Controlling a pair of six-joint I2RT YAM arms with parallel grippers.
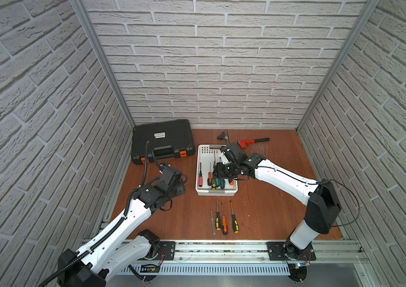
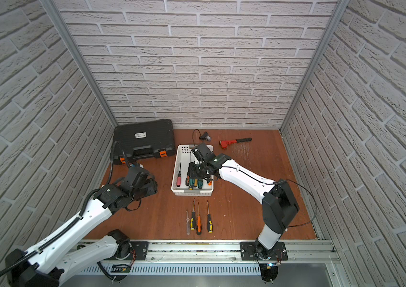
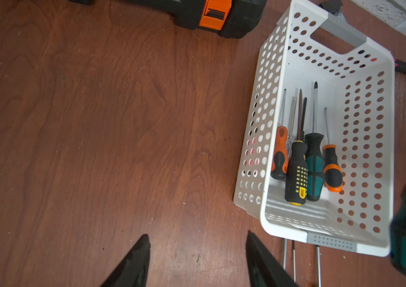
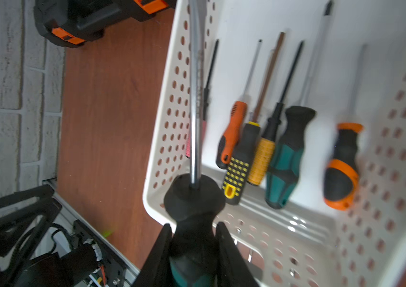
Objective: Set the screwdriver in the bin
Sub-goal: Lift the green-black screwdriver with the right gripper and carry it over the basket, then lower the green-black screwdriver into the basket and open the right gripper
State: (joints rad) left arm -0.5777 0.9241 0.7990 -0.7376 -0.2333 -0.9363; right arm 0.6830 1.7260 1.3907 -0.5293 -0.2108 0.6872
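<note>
right gripper (image 4: 193, 225) clamped on screwdriver (image 4: 194, 99) over bin (image 4: 164, 119) — grip clear only in right wrist view | left gripper (image 3: 197, 234) spread apart

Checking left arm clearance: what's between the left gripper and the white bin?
Only bare tabletop between the left gripper and the bin; clearest in the left wrist view, also in both top views.

My black right end effector (image 4: 193, 228) is carrying a teal-and-black screwdriver (image 4: 192, 196) with a silver shaft. The bin (image 3: 264, 111) is showing white, hole-dotted walls and grey strips; around it, the counter (image 3: 97, 124) is glowing reddish-brown.
</note>
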